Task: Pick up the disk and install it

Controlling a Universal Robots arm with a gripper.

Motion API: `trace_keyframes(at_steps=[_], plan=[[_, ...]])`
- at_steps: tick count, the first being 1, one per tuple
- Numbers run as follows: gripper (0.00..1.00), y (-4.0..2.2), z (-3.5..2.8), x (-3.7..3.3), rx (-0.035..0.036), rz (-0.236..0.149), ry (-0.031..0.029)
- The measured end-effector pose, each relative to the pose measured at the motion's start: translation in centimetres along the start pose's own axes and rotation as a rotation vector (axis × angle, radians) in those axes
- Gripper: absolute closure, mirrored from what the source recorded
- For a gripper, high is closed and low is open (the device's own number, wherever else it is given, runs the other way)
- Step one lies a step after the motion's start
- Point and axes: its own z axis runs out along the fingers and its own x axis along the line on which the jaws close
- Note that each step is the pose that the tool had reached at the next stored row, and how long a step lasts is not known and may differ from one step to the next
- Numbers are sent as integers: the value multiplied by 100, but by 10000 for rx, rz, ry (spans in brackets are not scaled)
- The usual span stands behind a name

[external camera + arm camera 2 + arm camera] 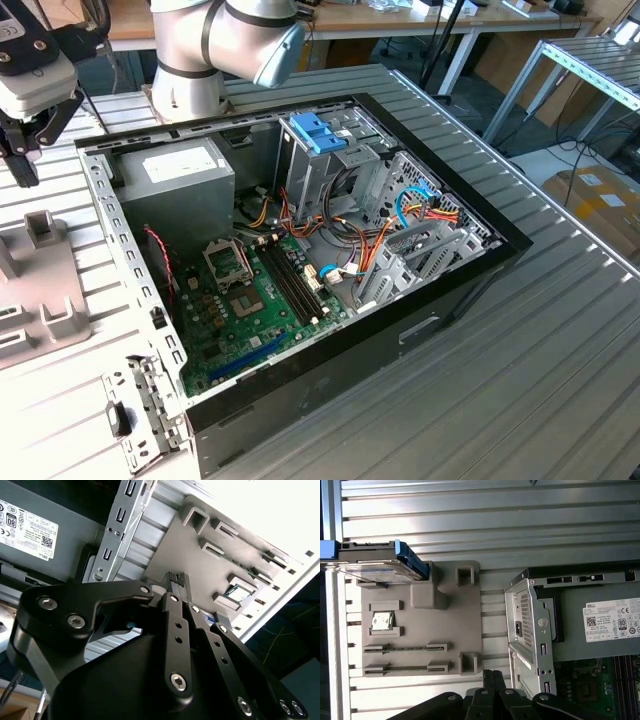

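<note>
First wrist view — disk (374, 572) well apart from gripper (490, 676).

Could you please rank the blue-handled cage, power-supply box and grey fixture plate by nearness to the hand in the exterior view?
1. Grey fixture plate, at the exterior view's left, just under the hand.
2. Power-supply box, next toward the exterior view's right.
3. Blue-handled cage, farther right still.

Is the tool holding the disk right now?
No: in the first wrist view the disk sits at one end of the grey holder plate, well apart from the tool.
</note>
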Motion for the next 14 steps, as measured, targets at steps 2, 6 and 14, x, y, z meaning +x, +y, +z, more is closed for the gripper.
trace_keyframes(at_steps=[2,6,14], plan=[[89,-1,0,9,0,0,-1],[89,-3,0,34,0,-1,0],[89,-16,6,210,0,0,0]])
